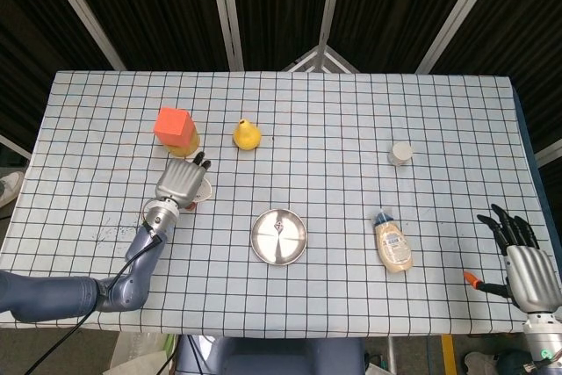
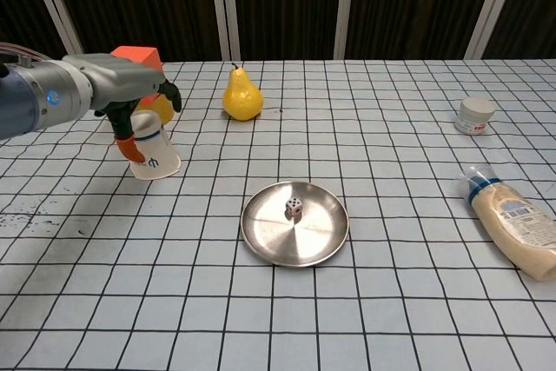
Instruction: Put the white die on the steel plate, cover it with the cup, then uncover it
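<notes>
The white die lies uncovered in the middle of the steel plate, which the head view shows as the plate with the die on it. The white paper cup sits mouth-down on the tablecloth, left of the plate. My left hand is over the cup. Its fingers are lifted off the cup, while the orange-tipped thumb still touches the cup's side. From above, the same left hand hides most of the cup. My right hand hangs open at the table's near right corner.
A yellow pear and an orange block on a yellow object stand behind the cup. A small white jar sits at the far right. A mayonnaise bottle lies right of the plate.
</notes>
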Robot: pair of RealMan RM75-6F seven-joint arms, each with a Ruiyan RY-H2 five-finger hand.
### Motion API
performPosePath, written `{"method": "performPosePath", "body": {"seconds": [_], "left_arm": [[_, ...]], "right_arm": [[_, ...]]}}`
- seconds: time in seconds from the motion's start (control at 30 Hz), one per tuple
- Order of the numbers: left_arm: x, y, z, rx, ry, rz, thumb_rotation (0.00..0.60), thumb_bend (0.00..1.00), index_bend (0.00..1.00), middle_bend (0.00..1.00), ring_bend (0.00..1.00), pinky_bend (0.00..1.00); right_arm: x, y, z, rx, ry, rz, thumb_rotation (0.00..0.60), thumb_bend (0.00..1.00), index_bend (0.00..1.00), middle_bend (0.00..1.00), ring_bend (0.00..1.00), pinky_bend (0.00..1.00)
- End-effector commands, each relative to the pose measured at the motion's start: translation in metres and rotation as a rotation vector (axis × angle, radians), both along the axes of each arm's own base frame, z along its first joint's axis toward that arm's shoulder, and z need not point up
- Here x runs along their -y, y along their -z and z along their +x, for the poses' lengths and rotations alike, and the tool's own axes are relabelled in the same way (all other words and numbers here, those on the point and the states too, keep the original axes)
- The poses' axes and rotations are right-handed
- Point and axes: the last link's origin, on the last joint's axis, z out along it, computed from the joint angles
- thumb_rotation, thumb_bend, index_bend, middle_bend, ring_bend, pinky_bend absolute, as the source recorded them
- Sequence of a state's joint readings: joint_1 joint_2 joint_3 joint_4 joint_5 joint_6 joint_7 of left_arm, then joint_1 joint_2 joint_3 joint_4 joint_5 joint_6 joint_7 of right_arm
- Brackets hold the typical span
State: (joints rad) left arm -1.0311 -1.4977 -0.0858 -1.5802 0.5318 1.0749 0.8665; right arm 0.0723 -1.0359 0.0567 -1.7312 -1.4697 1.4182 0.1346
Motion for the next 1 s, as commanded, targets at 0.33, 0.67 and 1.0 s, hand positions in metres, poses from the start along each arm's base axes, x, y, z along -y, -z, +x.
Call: {"method": "performPosePath", "body": {"seconds": [0.33, 0.67, 1.0], "left_arm": [[0.019, -0.079, 0.057, 0.264, 0.085, 0.126, 0.600, 0.22, 0.19, 0.14, 0.63, 0.72], [0.111, -0.143, 0.004, 0.227, 0.075, 0.082, 0.600, 0.22, 0.24, 0.17, 0.34, 0.37], [0.218, -0.155, -0.130, 0.149, 0.179, 0.458, 0.600, 0.22, 0.26, 0.14, 0.15, 0.20]], "right_arm": [[-0.001, 0.000, 0.002, 0.000, -0.005, -0.004, 0.600, 0.14, 0.18, 0.03, 0.10, 0.00], [-0.001, -0.001, 0.000, -0.042, 0.005, -0.018, 0.600, 0.14, 0.18, 0.03, 0.10, 0.00], [0.000, 0.003, 0.002, -0.109, -0.002, -0.051, 0.600, 0.14, 0.18, 0.03, 0.10, 0.00]]}}
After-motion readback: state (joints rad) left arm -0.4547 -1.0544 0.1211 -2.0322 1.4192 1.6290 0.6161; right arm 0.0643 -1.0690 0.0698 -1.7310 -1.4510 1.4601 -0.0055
